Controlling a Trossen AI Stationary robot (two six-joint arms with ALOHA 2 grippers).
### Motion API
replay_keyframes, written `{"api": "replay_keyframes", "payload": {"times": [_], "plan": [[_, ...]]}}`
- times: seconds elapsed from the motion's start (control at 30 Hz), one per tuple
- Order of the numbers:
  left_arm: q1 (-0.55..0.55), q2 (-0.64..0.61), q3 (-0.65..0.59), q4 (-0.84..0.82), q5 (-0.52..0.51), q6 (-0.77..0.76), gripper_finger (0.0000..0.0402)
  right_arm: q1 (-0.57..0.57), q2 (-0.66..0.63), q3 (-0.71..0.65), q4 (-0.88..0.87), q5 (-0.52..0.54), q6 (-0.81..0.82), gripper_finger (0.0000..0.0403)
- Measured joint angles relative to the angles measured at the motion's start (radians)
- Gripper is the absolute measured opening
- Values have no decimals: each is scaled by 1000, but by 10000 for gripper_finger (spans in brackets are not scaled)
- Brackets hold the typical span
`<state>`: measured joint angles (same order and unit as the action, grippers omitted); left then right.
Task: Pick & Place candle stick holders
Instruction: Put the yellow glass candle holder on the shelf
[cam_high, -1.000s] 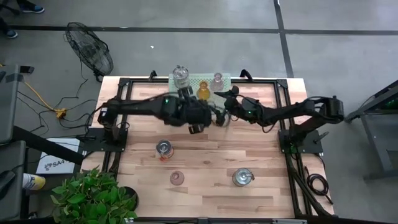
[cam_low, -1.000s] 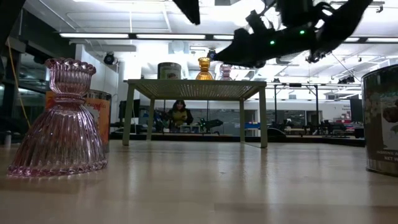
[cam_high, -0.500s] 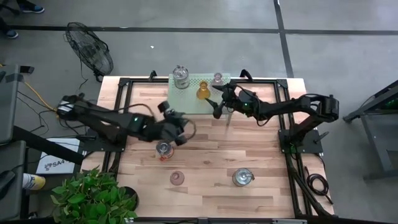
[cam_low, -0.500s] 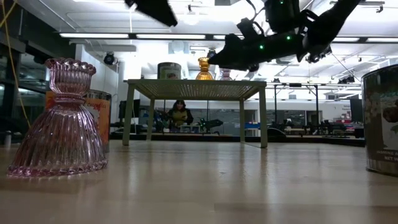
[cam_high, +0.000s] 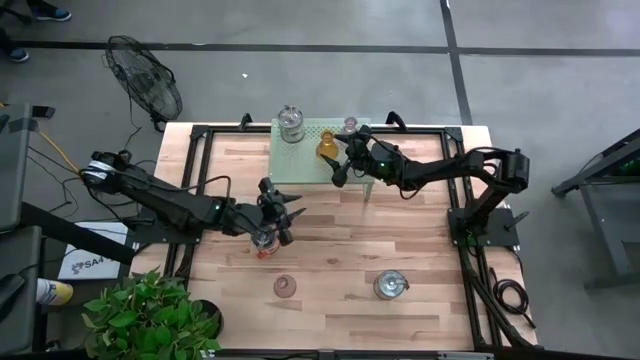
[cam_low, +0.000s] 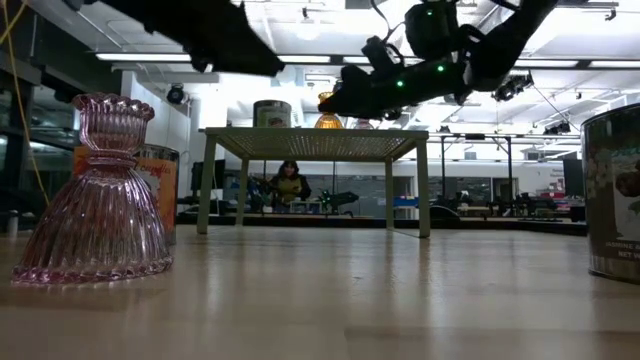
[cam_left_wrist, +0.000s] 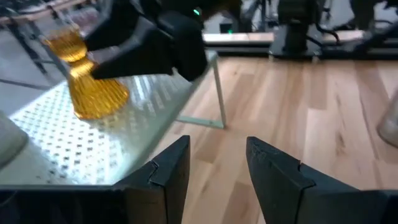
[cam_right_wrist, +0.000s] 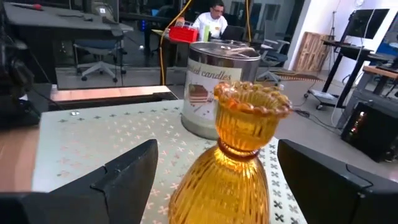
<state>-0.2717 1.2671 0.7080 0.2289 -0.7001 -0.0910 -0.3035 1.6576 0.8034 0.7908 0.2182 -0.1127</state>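
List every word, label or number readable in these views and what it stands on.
"scented candles": on the label of the silvery jar candle standing behind the amber holder on the green shelf.
Print on the jar at the low view's right edge: too blurred to read.
Sign on the floor beside the table: unreadable.

Dark jointed arms, green lights

A green perforated shelf (cam_high: 310, 150) stood at the far middle of the wooden table (cam_high: 430, 250). A floor fan (cam_high: 145, 85) sat off the far left corner, a potted plant (cam_high: 150, 320) off the near left. Beyond, a person (cam_low: 288, 183), perhaps seated, was in the room.
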Motion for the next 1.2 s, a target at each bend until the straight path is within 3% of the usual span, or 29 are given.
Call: {"api": "replay_keyframes", "payload": {"times": [0.4, 1.2], "plan": [[-4, -2, -3, 9, 36, 42, 154, -14, 8, 30, -2, 21, 13, 321], [-4, -2, -3, 17, 35, 61, 154, -40, 15, 30, 29, -43, 34, 237]]}}
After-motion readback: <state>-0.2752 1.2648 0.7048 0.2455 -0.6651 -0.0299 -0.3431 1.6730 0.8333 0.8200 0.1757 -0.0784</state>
